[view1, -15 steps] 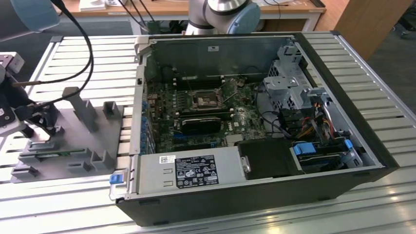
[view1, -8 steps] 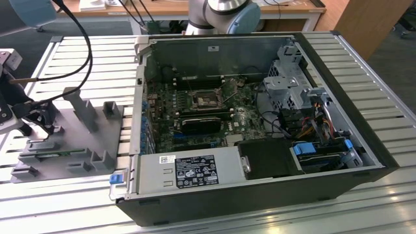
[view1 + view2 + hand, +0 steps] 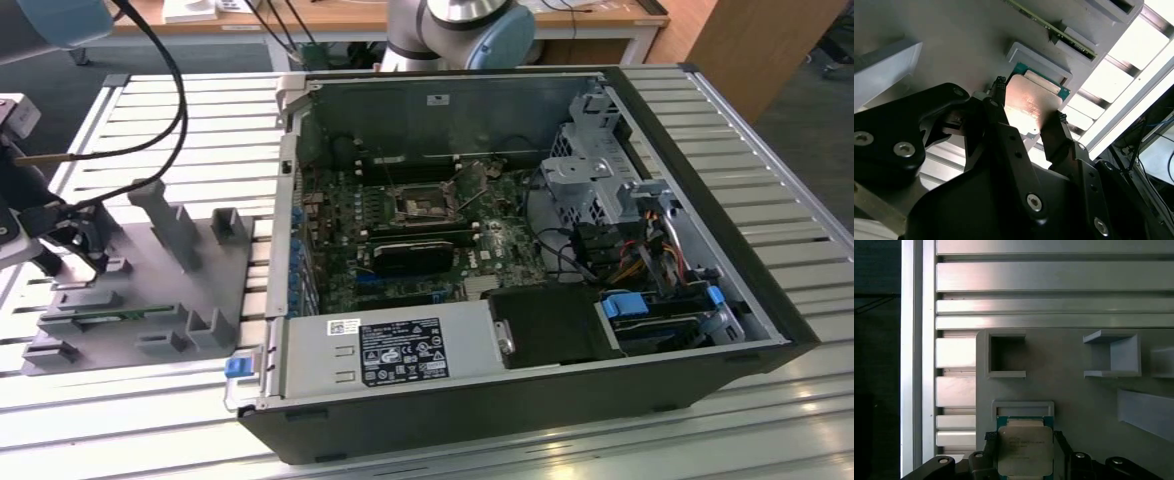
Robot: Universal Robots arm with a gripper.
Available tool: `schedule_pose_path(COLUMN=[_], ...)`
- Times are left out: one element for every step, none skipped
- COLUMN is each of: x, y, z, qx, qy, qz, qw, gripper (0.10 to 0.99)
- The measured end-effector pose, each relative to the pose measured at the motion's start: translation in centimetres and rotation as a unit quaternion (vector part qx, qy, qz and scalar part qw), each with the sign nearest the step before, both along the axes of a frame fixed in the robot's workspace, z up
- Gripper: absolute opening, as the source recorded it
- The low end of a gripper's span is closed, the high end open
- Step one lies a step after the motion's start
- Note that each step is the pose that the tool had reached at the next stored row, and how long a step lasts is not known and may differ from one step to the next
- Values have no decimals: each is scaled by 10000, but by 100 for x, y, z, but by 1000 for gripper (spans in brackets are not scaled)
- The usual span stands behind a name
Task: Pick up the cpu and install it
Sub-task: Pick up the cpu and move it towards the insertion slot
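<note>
Claw (image 3: 1029, 101) tight around the cpu (image 3: 1035, 96)

The tray (image 3: 200, 295) holding the cpu (image 3: 1025, 450) lies at the exterior view's left of the case (image 3: 561, 400).

My arm (image 3: 454, 25) has its silver and blue base at the far side in the exterior view. It reaches up and across to the exterior view's left, where another blue joint (image 3: 54, 20) sits high in the corner with black cables (image 3: 167, 120) trailing off it. From there the wrist drops down, so the black gripper (image 3: 80, 250) hangs low and points downward, and both wrist views look along the gripper (image 3: 1029, 102) (image 3: 1024, 437) from just behind it.
</note>
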State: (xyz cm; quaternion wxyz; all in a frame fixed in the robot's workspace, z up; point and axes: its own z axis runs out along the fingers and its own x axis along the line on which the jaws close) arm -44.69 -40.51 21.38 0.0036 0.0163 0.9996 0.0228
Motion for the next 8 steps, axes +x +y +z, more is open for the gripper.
schedule_pose_path(x=[0, 0, 0, 0, 0, 0, 0, 0], y=[0, 0, 0, 0, 0, 0, 0, 0], z=[8, 15, 20, 25, 28, 31, 34, 37], qx=[1, 3, 7, 13, 21, 26, 30, 32], qy=[-1, -1, -2, -3, -3, -3, -3, -3], qz=[0, 0, 0, 0, 0, 0, 0, 0], qw=[10000, 10000, 10000, 10000, 10000, 10000, 10000, 10000], gripper=[533, 533, 533, 533, 533, 533, 533, 533])
